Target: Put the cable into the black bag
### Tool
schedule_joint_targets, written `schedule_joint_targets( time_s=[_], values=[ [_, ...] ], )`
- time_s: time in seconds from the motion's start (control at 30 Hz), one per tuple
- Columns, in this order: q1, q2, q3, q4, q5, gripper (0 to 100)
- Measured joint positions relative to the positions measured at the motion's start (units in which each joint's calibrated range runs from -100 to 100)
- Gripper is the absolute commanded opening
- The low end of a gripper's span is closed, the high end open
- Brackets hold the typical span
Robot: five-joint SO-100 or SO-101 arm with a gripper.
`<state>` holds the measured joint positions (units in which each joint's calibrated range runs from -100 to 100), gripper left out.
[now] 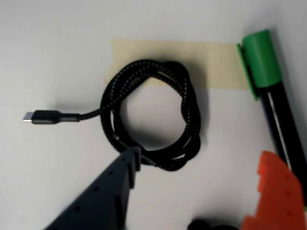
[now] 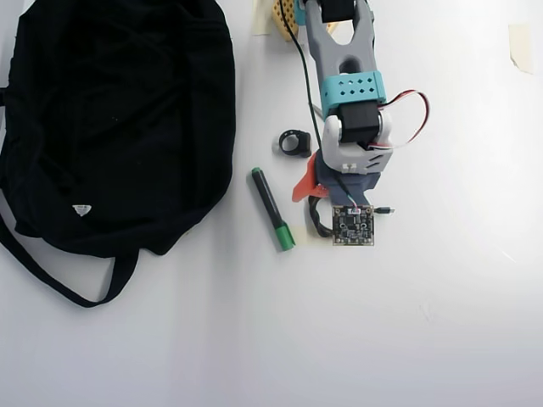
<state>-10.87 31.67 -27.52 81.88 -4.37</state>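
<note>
A black braided cable point(image 1: 187, 110) lies coiled on the white table over a strip of tan tape point(image 1: 216, 64), with its plug point(image 1: 45, 117) pointing left in the wrist view. My gripper point(image 1: 201, 157) is open just above it. The dark finger point(image 1: 122, 175) hangs over the near edge of the coil, and the orange finger point(image 1: 278, 191) is off to the right, clear of it. In the overhead view the arm covers most of the cable point(image 2: 315, 220); only part of the loop and the plug show. The black bag point(image 2: 110, 119) lies flat at the left, well away from the gripper.
A green-capped black marker point(image 1: 268, 81) lies right of the coil, next to the orange finger; in the overhead view the marker point(image 2: 271, 209) sits between bag and arm. A small black ring point(image 2: 295, 142) lies near the arm. Tape pieces point(image 2: 520, 44) sit at the table's far edge.
</note>
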Motion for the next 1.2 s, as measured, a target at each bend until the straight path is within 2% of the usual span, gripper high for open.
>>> schedule_joint_targets(
  time_s=[0.2,0.5,1.2],
  values=[
    [-0.44,0.0,0.0,0.86,-4.44,36],
    [-1.1,3.57,-0.55,1.03,-7.37,36],
    [-0.22,15.28,-11.87,0.94,-9.87,35]
  ],
)
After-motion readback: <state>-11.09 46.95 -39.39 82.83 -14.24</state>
